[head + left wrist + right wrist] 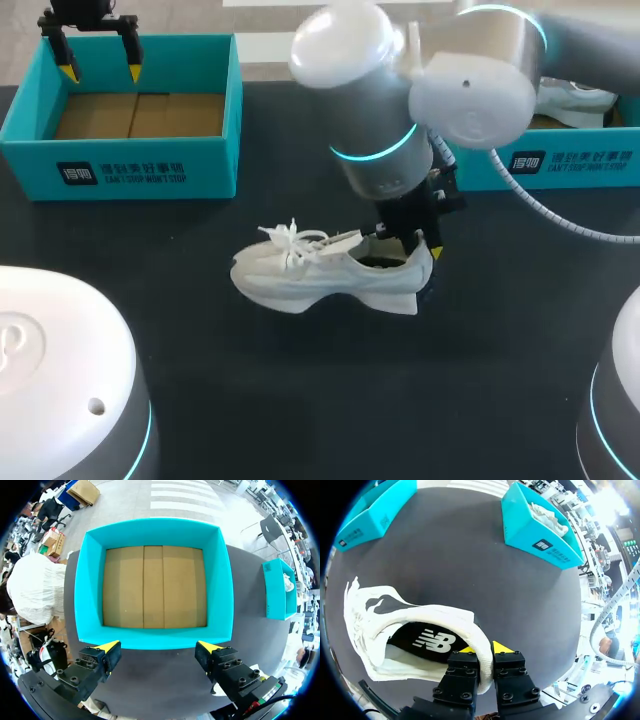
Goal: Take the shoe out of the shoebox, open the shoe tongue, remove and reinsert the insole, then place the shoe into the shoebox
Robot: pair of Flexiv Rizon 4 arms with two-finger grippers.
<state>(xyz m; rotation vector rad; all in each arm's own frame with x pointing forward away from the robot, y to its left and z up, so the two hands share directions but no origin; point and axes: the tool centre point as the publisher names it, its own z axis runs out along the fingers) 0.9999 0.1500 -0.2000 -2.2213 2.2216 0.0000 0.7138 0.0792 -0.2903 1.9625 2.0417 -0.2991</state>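
Note:
A white shoe (320, 275) is held above the dark table, toe to the left, laces loose. My right gripper (415, 243) is shut on the shoe's heel collar; in the right wrist view the white heel rim (482, 645) is pinched between the two fingers of the right gripper (486, 647), and the black insole (427, 640) shows inside the shoe (395, 625). My left gripper (100, 68) hangs open above the back rim of the empty teal shoebox (30, 125). In the left wrist view the left gripper (157, 647) is spread wide over the shoebox (90, 580), whose bottom is bare brown cardboard.
A second teal box (560, 165) stands at the back right with another white shoe (575, 100) in it, also seen as the box (525, 522) ahead of the right gripper. My arms' white bases sit at the front left (60, 380) and front right (620, 400).

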